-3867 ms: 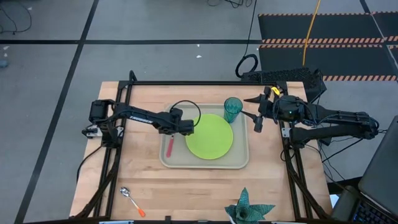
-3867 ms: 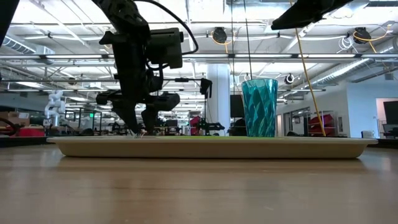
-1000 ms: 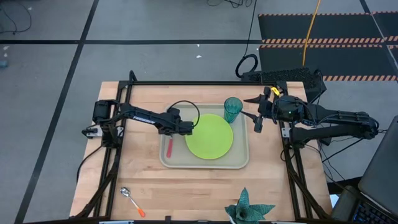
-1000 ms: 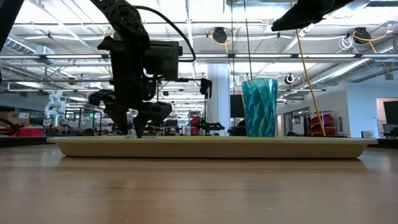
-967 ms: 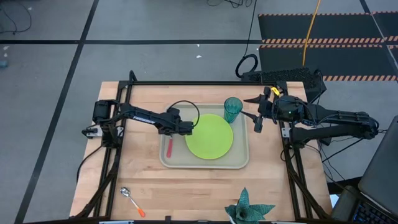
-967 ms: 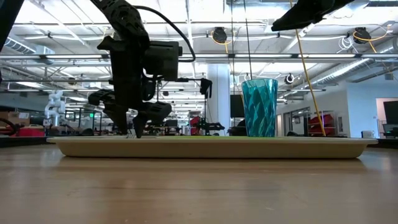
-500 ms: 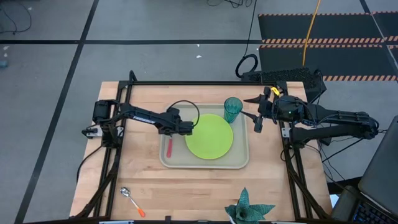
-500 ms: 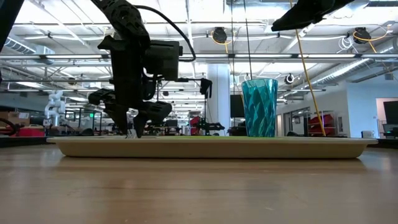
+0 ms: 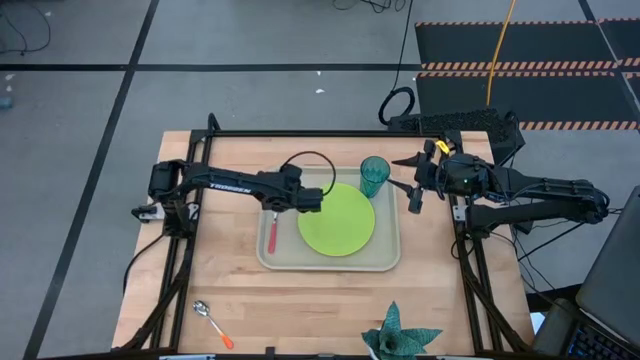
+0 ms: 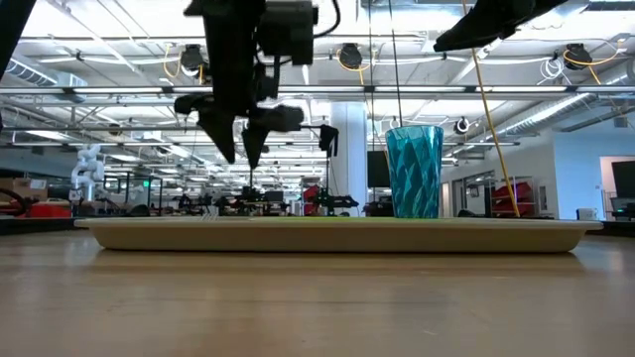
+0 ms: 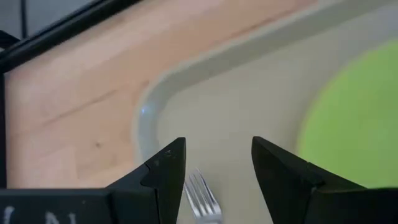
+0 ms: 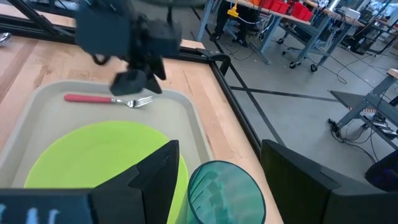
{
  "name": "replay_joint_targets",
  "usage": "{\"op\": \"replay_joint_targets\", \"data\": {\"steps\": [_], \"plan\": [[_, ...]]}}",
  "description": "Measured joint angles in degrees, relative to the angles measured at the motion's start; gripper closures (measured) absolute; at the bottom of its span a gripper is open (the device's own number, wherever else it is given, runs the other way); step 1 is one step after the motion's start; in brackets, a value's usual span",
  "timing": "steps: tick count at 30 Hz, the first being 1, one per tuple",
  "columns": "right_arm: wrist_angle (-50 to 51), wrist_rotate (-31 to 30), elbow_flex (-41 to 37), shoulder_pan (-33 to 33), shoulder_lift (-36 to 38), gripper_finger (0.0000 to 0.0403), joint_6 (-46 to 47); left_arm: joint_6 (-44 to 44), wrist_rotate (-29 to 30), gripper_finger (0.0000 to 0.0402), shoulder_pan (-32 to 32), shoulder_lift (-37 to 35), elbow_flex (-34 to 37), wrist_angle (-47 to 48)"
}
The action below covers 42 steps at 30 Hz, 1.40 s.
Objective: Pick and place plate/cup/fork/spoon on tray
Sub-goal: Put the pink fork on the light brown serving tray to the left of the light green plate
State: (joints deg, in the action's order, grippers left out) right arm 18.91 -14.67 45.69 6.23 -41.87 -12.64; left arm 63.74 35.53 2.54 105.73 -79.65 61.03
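The beige tray (image 9: pixel 385 262) holds the lime-green plate (image 9: pixel 337 218), the teal cup (image 9: pixel 375 176) upright at its far right, and the red-handled fork (image 9: pixel 272 235) lying flat along its left side. The orange-handled spoon (image 9: pixel 213 323) lies on the table near the front left. My left gripper (image 9: pixel 312 200) is open and empty above the tray's far left part. In the left wrist view (image 11: pixel 217 146) the fork's tines (image 11: pixel 200 193) show below it. My right gripper (image 9: pixel 413 195) is open and empty, just right of the cup and apart from it.
A spiky teal leafy object (image 9: pixel 400 340) sits at the table's near edge, right of centre. A black frame (image 9: pixel 300 133) runs around the table's far and side edges. Bare wood lies between the tray and the spoon.
My left gripper has risen from just above the tray floor by the fork to well above the tray, and shifted a little toward the far right. The fork lies where it was on the tray. My right arm has kept still.
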Motion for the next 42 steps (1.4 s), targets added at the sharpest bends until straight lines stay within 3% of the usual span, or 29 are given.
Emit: {"op": "replay_joint_targets", "data": {"steps": [5, 14, 20, 29, 42], "plan": [[-0.8, 0.0, -1.4, 0.0, 0.0, 0.0184, 0.0, 1.5, -2.6, 0.0216, -3.4, 0.0, -3.5, 3.4], [-5.4, 0.1, -2.7, 0.0, 0.0, 0.0183, 0.0, 1.8, -5.1, 0.0216, -5.0, 0.0, -2.6, 3.9], [-5.4, 1.7, -2.7, 0.0, 0.0, 0.0183, 0.0, 3.5, -15.4, 0.0216, -3.0, 0.0, 1.3, 3.7], [-5.5, 1.7, -2.7, 0.0, 0.0, 0.0183, -0.1, -0.3, -22.6, 0.0216, 0.6, 0.0, 6.6, -6.8], [-5.8, 3.0, -2.7, 0.0, 0.0, 0.0183, 0.0, -3.0, -23.5, 0.0216, 5.4, 0.0, 8.5, -8.0]]}}
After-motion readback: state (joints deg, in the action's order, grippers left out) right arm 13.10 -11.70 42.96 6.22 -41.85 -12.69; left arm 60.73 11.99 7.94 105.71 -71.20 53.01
